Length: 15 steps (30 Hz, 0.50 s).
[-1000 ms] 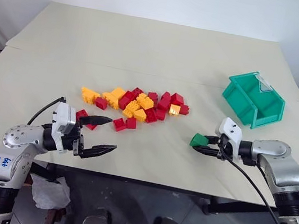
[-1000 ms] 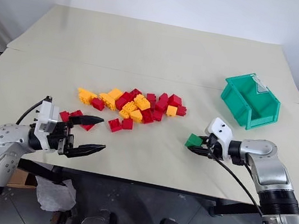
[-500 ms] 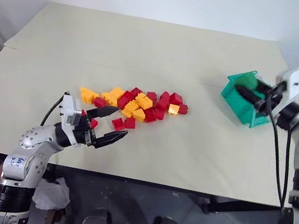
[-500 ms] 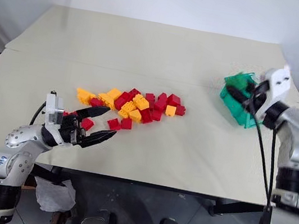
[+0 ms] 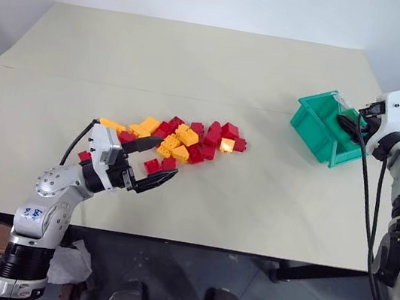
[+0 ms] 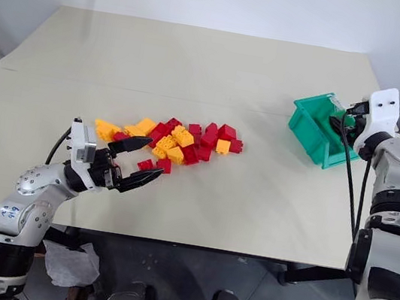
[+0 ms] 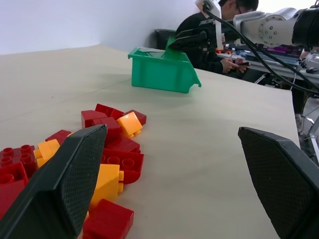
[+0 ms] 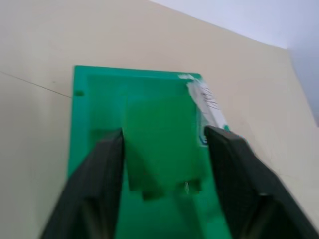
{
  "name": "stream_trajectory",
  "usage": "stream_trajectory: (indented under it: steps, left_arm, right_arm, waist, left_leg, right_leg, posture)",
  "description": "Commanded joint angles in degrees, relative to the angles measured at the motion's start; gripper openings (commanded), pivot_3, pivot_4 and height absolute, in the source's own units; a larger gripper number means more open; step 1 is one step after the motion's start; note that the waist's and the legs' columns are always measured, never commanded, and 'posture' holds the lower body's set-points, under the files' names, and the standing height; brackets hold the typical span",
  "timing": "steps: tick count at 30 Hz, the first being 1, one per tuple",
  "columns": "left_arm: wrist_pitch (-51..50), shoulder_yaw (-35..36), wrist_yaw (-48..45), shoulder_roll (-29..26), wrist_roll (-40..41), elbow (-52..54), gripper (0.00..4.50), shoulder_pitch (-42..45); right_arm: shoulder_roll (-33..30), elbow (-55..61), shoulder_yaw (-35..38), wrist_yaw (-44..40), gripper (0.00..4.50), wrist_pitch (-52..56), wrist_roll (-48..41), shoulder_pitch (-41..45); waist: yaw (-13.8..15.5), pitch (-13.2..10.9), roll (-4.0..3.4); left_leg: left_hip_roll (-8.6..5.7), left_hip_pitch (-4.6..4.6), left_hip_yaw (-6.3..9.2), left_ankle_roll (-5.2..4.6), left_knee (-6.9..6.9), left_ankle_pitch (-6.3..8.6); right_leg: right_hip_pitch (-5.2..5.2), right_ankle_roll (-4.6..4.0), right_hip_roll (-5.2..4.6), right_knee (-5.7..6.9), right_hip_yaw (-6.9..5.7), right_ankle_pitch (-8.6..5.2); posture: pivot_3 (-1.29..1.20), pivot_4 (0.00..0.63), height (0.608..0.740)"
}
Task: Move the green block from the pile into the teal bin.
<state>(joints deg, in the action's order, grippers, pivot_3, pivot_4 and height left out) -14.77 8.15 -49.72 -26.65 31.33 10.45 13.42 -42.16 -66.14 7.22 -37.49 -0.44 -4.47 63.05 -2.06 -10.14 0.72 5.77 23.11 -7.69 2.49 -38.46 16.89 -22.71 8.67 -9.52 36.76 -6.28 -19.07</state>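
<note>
Nearest me, my left hand (image 5: 153,168) hovers low over the bench (image 5: 252,204) at the near end of the pile (image 5: 178,140), fingers spread wide apart with nothing between them. Its wrist view looks out between those two black fingers (image 7: 60,184) across red and yellow bricks close up, which the head views give me as a flat scatter.

Farther out and to my right, the teal bin (image 6: 313,130) sits near the bench's right edge, well apart from the pile. My right hand (image 6: 339,123) is up at the bin's rim, pointing in over it. In its wrist view the fingers (image 8: 94,184) stand apart and the green block (image 8: 159,149) shows as a blurred green patch between them, over the bin's inside, touching neither finger as far as I can make out. Whether it is lying on the bin floor I cannot tell; green on green hides its edges. In the head views the hand partly covers the block.

The left wrist view also catches, beyond the bin, a seated person (image 7: 219,30), cut off at the frame's top.
</note>
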Motion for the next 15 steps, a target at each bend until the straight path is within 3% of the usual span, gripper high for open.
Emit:
stream_trajectory:
  steps: [1, 2, 4, 7, 10, 15]
  left_arm:
    - [1.80, 1.56, -0.15, -1.13, -0.25, -0.04, 4.50, 0.77]
    - [2.07, 1.63, -0.27, -1.40, -0.38, -0.46, 4.50, 0.79]
    - [2.52, 1.67, -0.29, -2.05, -0.89, -1.04, 4.50, 0.65]
    - [2.32, 1.58, -0.72, -3.96, -1.97, -2.25, 4.50, 0.39]
    - [4.28, 2.48, -2.19, -6.57, -3.76, -3.63, 4.50, -1.02]
    - [9.85, 4.26, -3.02, -9.75, -7.32, -6.06, 4.50, -3.56]
  right_arm:
    - [-1.74, -0.25, 1.23, -0.11, 4.20, -3.13, 0.09, 1.63]
    - [-1.91, -0.21, 1.52, -0.85, 4.47, -3.55, -0.20, 1.53]
    - [-2.28, 0.86, 2.13, -3.63, 4.47, -6.31, -0.98, 0.73]
    - [-1.41, 5.92, 4.13, -14.41, 4.47, -10.67, -5.52, -1.93]
    - [-0.21, 21.64, 5.26, -30.86, 4.47, -9.69, -14.50, -11.34]
    - [-1.01, 50.21, 5.05, -35.81, 4.47, -0.72, -22.16, -32.11]
  waist:
    - [-0.03, -0.01, -0.03]
    - [-0.02, -0.02, -0.03]
    - [0.03, -0.03, -0.05]
    - [0.14, -0.03, -0.05]
    - [0.40, -0.03, -0.05]
    - [0.86, -0.03, -0.06]
  left_leg:
    - [0.00, 0.00, 0.00, 0.00, 0.00, 0.00]
    - [0.00, 0.00, 0.00, 0.01, 0.00, 0.00]
    - [0.00, 0.00, -0.01, 0.01, 0.00, 0.00]
    - [0.00, 0.00, -0.01, 0.01, 0.04, 0.00]
    - [-0.01, -0.02, -0.01, 0.01, 0.17, -0.01]
    - [-0.03, -0.04, 0.00, 0.02, 0.31, 0.00]
  right_leg:
    - [0.00, 0.00, 0.00, 0.00, 0.00, 0.00]
    - [0.00, 0.00, 0.00, 0.00, 0.00, 0.00]
    - [0.00, 0.00, 0.00, 0.00, 0.01, 0.00]
    - [0.00, 0.00, 0.00, -0.03, 0.01, 0.00]
    - [0.00, 0.01, 0.00, -0.13, 0.01, 0.01]
    - [-0.01, 0.04, 0.01, -0.23, -0.04, 0.02]
  posture:
    - [0.00, 0.150, 0.740]
    - [0.00, 0.150, 0.740]
    - [0.00, 0.150, 0.740]
    - [0.00, 0.150, 0.740]
    - [0.00, 0.150, 0.740]
    - [0.00, 0.150, 0.740]
